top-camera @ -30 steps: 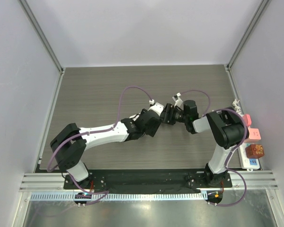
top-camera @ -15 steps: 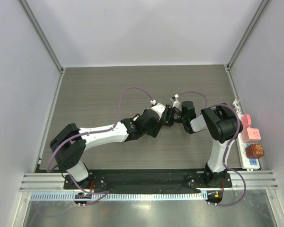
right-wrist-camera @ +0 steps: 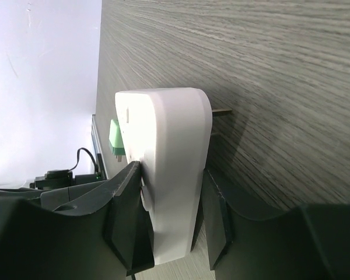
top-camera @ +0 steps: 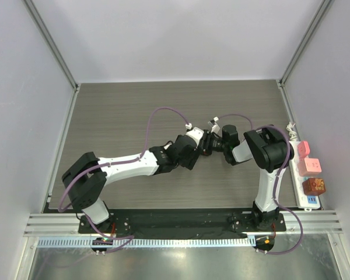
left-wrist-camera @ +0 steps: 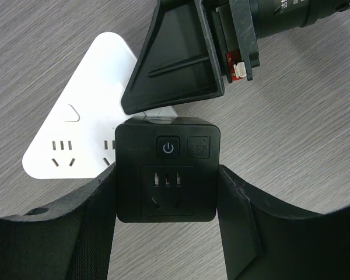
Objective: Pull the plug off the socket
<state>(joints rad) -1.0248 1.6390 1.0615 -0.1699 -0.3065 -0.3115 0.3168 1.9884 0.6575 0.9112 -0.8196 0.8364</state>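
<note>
Finds black plug pinched between left gripper jaws, butting against white socket over middle of table. Finds right gripper jaws clamping that socket's flat faces.

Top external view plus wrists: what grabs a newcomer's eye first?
At the centre of the table, the left end effector clamps a black plug cube by its sides. The cube sits against a white triangular adapter, which the right end effector pinches. Along the table's right edge lies a power strip carrying coloured plugs.
</note>
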